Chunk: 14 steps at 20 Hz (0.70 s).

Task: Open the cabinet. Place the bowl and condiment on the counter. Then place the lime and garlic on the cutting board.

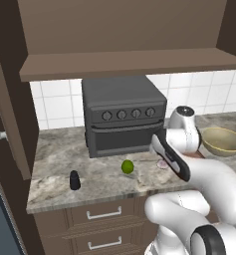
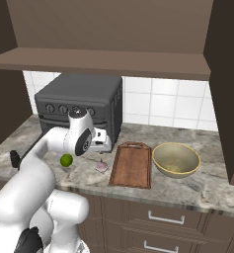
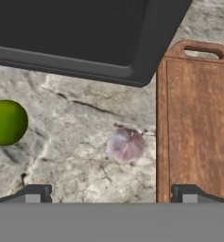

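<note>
Directly above the small pale whitish-pink garlic bulb (image 3: 126,144), wide-open jaws should descend straddling it squarely, clear of the reddish-brown wooden cutting board (image 3: 198,127) just beside.

The tabletop (image 2: 197,190) is grey-beige stone with darker marbled veins. On it, the lime (image 3: 7,122) is bright green, the garlic (image 3: 125,144) pale whitish-pink, and the shaker (image 1: 74,180) nearly black. The cutting board (image 2: 133,165) is reddish-brown wood with streaky grain and a darker rim. The bowl (image 2: 176,159) is pale olive-beige, speckled inside. The toaster oven (image 1: 122,114) is dark grey, the wall tiles (image 2: 163,104) white, and the cabinet (image 2: 108,29) dark brown.
</note>
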Available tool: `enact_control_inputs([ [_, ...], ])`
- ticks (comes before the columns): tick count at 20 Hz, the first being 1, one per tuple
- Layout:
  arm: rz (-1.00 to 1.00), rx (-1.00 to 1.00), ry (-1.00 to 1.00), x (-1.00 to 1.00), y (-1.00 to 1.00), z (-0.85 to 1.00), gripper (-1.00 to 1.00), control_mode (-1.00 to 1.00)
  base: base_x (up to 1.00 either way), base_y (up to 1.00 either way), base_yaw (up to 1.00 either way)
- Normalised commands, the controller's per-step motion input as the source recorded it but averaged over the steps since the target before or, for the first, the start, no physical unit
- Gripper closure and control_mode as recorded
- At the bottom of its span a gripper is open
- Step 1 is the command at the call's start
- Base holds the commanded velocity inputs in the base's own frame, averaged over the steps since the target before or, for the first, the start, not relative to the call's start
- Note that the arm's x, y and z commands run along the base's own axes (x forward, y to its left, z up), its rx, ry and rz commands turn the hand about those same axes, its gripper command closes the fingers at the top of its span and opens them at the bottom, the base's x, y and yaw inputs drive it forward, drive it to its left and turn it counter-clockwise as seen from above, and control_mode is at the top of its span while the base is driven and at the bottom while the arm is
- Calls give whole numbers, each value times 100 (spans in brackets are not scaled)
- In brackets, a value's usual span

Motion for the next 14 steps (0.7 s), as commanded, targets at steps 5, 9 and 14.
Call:
enact_control_inputs([
  [5, 1, -2, -6, 26, 0, -33, -100, -100, 0, 0, 0],
  [9, 0, -2, -4, 26, -3, -29, -100, -100, 0, 0, 0],
  [14, 0, 0, -2, 28, -23, -22, -100, -100, 0, 0, 0],
])
